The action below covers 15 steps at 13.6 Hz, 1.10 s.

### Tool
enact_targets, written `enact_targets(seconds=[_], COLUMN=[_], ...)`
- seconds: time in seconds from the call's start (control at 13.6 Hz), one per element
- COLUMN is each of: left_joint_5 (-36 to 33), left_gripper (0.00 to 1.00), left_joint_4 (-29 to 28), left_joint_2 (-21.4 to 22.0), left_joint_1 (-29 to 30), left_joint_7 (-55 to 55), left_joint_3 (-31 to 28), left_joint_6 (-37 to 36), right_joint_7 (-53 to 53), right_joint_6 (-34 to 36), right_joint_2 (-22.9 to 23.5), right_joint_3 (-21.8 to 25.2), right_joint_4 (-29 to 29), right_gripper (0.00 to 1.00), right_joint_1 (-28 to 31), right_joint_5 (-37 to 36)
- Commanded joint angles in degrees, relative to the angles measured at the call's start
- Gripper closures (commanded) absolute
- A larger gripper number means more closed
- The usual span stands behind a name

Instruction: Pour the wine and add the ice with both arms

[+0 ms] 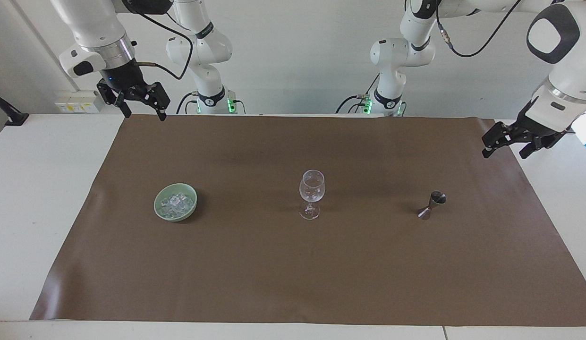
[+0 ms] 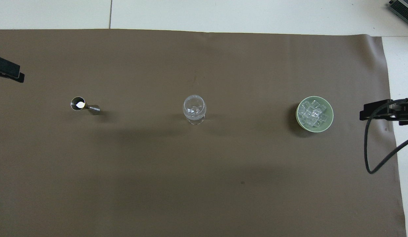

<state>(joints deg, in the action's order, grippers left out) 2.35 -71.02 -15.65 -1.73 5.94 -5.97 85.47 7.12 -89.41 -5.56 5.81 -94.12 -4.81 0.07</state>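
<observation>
Two white arms were mine, raised over a white table (image 1: 47,198) that a brown mat (image 1: 293,269) covered almost from edge to edge, with a pale wall at the robots' edge of the table.

Three vessels stood on the mat in one row, parallel to the table's long edges. One green bowl (image 1: 158,211) stood toward the right arm's end and held the ice (image 1: 176,203), a heap of small clear cubes that stayed below its rim. One clear wine glass (image 1: 311,193) stood upright at the middle of the mat. One metal jigger (image 1: 431,204) stood toward the left arm's end, and I could not tell what was in its cup.

My right gripper (image 1: 140,109) hung over the mat's short edge, at the right arm's end, its fingers spread wide and holding nothing. My left gripper (image 1: 505,147) hung over the mat's short edge at the left arm's end, its fingers apart and empty.
</observation>
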Motion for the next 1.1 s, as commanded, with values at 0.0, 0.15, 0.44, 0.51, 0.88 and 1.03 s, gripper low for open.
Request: enact_targets(seconds=[0.0,0.15,0.44,0.51,0.88,1.03], left_joint_5=[2.90,5.98,10.28,12.48,18.91,21.71], left_gripper=[0.00,0.00,0.00,0.00,0.00,0.00], left_joint_4=[3.96,3.96,3.87,3.87,3.26,3.08], left_joint_2=[-3.77,-4.12,-5.88,-6.58,-7.98,-8.08], left_joint_1=[0.33,0.33,0.59,1.90,3.75,4.37], left_joint_7=[-6.18,-12.32,-23.22,-27.08,-39.57,-44.41], left_joint_3=[-0.70,-1.75,-2.55,-2.81,-2.99,-3.08], left_joint_6=[-1.97,-1.88,-1.27,-1.18,-1.00,-1.18], right_joint_7=[-1.06,-1.06,-1.06,-1.06,-1.06,-1.06], right_joint_6=[0.81,0.81,0.81,0.81,0.81,0.81], right_joint_2=[-0.24,-0.24,-0.24,-0.24,-0.24,-0.24], right_joint_3=[0.17,0.17,0.17,0.17,0.17,0.17], right_joint_4=[-0.10,-0.02,-0.10,-0.10,-0.10,-0.10], right_gripper=[0.00,0.00,0.00,0.00,0.00,0.00], right_joint_1=[-0.02,-0.02,-0.02,-0.02,-0.02,-0.02], right_joint_5=[-0.16,-0.16,-0.16,-0.16,-0.16,-0.16])
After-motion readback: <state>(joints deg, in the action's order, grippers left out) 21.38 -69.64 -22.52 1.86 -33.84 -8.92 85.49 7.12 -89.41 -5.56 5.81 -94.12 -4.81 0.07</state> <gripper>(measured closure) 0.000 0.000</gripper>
